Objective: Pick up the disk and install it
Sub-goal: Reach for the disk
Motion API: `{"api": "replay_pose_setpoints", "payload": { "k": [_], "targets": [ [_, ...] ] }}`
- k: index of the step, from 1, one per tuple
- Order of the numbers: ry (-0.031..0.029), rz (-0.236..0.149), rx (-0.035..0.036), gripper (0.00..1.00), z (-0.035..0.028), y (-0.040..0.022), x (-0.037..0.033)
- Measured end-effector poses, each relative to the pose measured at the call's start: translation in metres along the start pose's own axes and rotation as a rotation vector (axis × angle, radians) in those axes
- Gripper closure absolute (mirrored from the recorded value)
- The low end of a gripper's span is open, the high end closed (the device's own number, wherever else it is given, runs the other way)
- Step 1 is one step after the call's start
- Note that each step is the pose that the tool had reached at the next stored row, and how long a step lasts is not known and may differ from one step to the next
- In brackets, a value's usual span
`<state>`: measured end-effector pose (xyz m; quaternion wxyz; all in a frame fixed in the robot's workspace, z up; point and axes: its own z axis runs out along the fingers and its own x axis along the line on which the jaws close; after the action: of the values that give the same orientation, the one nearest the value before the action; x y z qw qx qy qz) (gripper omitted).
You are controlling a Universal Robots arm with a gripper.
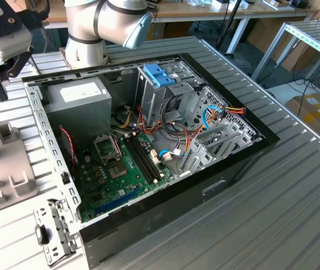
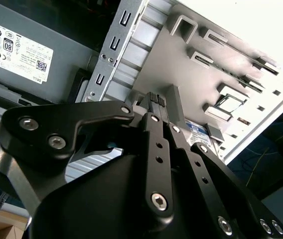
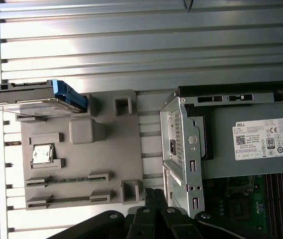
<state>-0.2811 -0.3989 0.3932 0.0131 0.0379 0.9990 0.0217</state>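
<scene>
First wrist view: disk [image 3: 34, 97] sat at one corner of the grey fixture plate [image 3: 116, 149], blue rails visible. Gripper [image 3: 150, 192] hung well apart from it, by the opposite corner beside the PC case [image 3: 181, 154], fingers pressed together, holding nothing.

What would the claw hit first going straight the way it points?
Probably the ribbed table strip between the grey fixture plate and the computer case; the shut claw sits over that gap in the first wrist view. Depth is unclear.
</scene>
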Motion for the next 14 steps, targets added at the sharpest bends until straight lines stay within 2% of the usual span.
{"api": "replay_pose_setpoints", "payload": {
  "k": [14],
  "targets": [
    [-0.0001,0.0,0.0,0.89,0.0,-0.0003,0.0037]
  ]
}}
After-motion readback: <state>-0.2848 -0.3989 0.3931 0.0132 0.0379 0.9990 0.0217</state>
